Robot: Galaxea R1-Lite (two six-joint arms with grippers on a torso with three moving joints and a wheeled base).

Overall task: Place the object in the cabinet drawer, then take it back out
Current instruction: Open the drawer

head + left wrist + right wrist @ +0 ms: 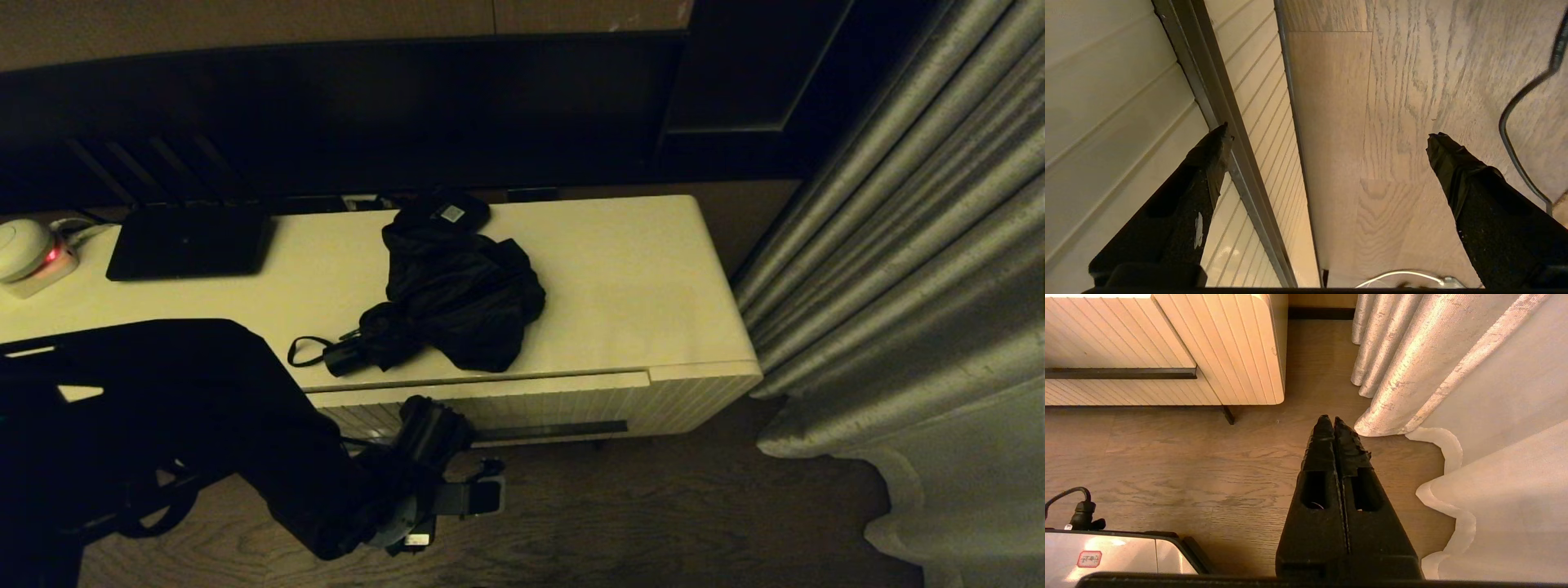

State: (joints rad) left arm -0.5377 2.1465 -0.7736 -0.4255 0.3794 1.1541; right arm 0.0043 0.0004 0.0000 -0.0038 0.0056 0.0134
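Note:
The black umbrella (461,290) lies rumpled on the cream cabinet top (637,286), its short handle (344,356) and wrist loop (300,351) pointing left near the front edge. Below it the ribbed drawer front (531,405) with its dark lower strip (555,429) looks shut or nearly so. My left gripper (426,431) sits low in front of the drawer. In the left wrist view the left gripper (1329,139) is open and empty, one fingertip (1218,141) over the dark strip (1237,163), the other over the floor. My right gripper (1331,421) hangs shut and empty above the floor.
A flat black router (188,241), a small black box with a white label (449,214) and a white device with a red light (28,253) sit on the cabinet. Grey curtains (906,245) hang right of it. Wood floor (653,523) lies in front, where a cable (1515,122) loops near my left gripper.

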